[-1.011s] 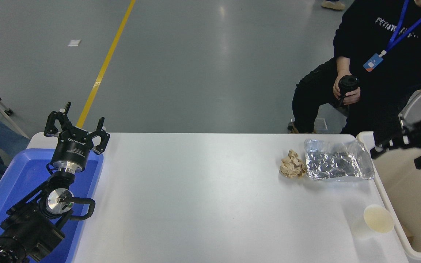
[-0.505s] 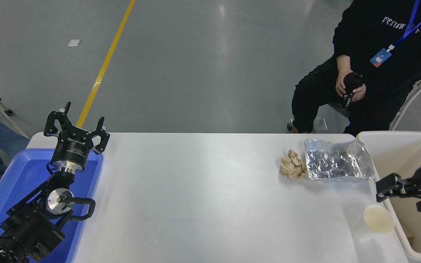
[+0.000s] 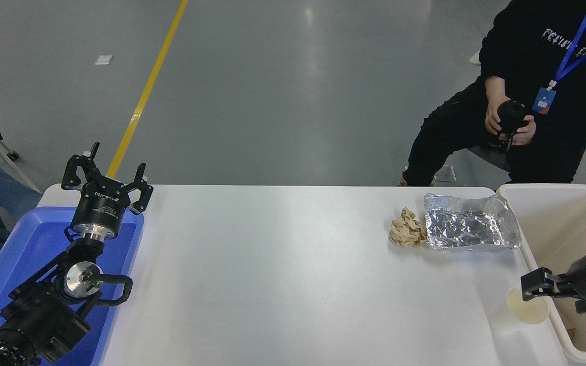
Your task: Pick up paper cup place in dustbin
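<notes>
Since the earlier frame, my right gripper (image 3: pixel 536 288) has come down from above the dustbin (image 3: pixel 529 250) and now sits at the far rim of the paper cup (image 3: pixel 522 308); nothing else on the table has shifted. One finger overlaps the cup's rim; the other is partly hidden behind the wrist, but the jaws stand wide apart; I cannot tell whether contact is made.

Step in hand, by my judgement: the approach to grasp. The cup stands upright directly below and in front of my gripper, just beside the dustbin's near wall. It is thin paper, so I should straddle the wall below the rolled rim, close gently to avoid crushing it, and lift straight up before swinging right over the bin. Risk: nudging the cup over or toward the table's near edge.

Farther out, the crumpled foil bag (image 3: pixel 471 223) and the tan paper wad (image 3: pixel 407 230) lie well beyond my gripper, touching each other. My left gripper (image 3: pixel 106 175) is parked far to the left over the blue tray (image 3: pixel 23 244), fingers spread.

The white table (image 3: pixel 283 274) is smooth and otherwise bare. Beyond it, grey floor with a yellow line (image 3: pixel 145 91); a seated person (image 3: pixel 552 91) holds a dark object.
</notes>
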`<action>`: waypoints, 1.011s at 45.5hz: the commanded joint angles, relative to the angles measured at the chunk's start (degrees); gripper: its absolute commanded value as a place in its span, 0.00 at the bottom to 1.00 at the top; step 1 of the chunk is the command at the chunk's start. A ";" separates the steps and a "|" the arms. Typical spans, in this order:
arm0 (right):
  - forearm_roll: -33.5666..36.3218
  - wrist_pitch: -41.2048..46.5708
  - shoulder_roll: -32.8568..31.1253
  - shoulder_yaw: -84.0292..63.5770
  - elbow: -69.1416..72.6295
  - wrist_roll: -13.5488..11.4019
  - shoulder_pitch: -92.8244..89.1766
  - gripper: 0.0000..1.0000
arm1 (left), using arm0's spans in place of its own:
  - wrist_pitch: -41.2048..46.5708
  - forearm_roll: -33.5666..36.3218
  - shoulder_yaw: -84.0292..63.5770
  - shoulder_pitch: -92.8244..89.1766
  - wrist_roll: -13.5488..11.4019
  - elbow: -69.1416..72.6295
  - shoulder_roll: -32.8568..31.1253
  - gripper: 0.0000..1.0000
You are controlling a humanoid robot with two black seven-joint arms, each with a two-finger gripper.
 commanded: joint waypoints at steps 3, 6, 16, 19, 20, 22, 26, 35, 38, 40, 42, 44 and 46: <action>0.08 -3.30 0.44 1.60 -2.21 0.03 -4.31 0.92 | 0.01 0.01 0.00 -0.01 0.00 -0.02 0.00 0.98; 0.16 -3.56 0.44 1.68 -2.21 0.03 -4.31 0.82 | 0.01 0.01 0.00 -0.01 0.00 0.07 0.00 0.98; 0.08 -5.67 0.44 1.95 -2.21 0.20 -5.98 0.40 | 0.01 0.01 0.00 -0.01 0.00 -0.02 0.00 0.98; 0.08 -6.46 0.44 1.95 -2.21 0.29 -6.42 0.23 | 0.01 0.01 0.00 -0.01 0.00 -0.02 0.00 0.98; 0.08 -6.64 0.44 1.95 -2.21 0.29 -6.51 0.18 | -0.07 0.01 0.00 -0.01 0.00 -0.02 0.00 0.98; 0.16 -6.64 0.44 1.95 -2.21 0.29 -6.33 0.07 | 0.01 0.01 0.00 -0.01 0.00 -0.02 0.00 0.98; 0.08 -6.73 0.36 1.95 -2.21 0.38 -5.81 0.00 | 0.01 0.01 0.00 -0.01 0.00 -0.02 0.00 0.98; 0.16 -6.81 -0.08 1.95 -2.04 1.17 -3.52 0.00 | 0.01 0.01 0.00 -0.01 0.00 -0.02 0.00 0.98; 0.16 -6.81 -0.17 1.95 -1.95 1.61 -2.64 0.00 | 0.01 0.01 0.00 -0.01 0.00 -0.02 0.00 0.98; 0.25 -6.81 -0.35 1.95 -1.86 1.87 -1.94 0.00 | 0.01 0.01 0.00 -0.01 0.00 -0.02 0.00 0.98; 0.34 -6.81 -0.70 1.95 -1.69 2.22 -0.98 0.00 | 0.01 0.01 0.00 -0.01 0.00 -0.02 0.00 0.98; 0.34 -6.73 -1.22 1.95 -1.51 2.31 0.17 0.00 | 0.01 0.01 0.00 -0.01 0.00 -0.02 0.00 0.98; 0.43 -6.29 -1.66 1.95 -1.42 2.40 1.75 0.00 | 0.01 0.01 0.00 -0.01 0.00 -0.02 0.00 0.98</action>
